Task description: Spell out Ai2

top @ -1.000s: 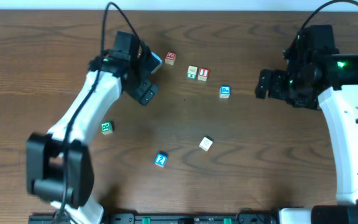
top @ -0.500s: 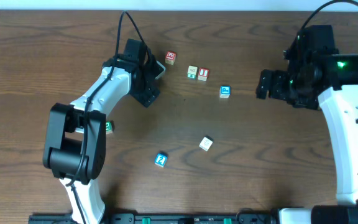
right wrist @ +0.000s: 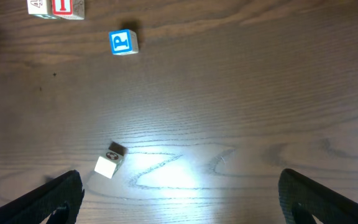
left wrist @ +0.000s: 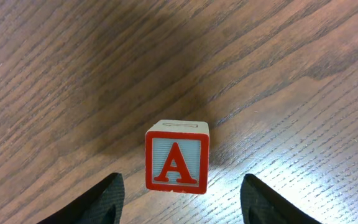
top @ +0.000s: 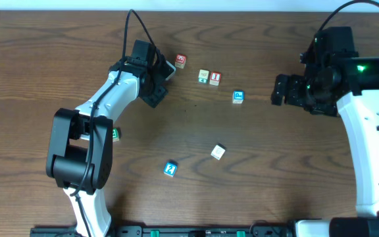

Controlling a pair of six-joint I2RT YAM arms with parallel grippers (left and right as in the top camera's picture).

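Red-bordered cube (left wrist: 176, 163) reads "A"; blue cube (right wrist: 123, 42) reads "P".

The A cube (left wrist: 176, 163) shows red on white.

Wood table (top: 275, 164): A cube (top: 180, 60), I cube (top: 215, 78), 2 cube (top: 170, 168).

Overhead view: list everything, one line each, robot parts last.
red cube: one, red and white, top centre
I cube: one, red and white, beside cream cube
cream cube: one, cream with green mark, left of I cube
P cube: one, blue, right of centre
2 cube: one, blue, lower centre
white cube: one, white, lower right of centre
green cube: one, green, left side
table: one, brown wood
left tool: one, black, open either side of A cube
right tool: one, black, open, empty
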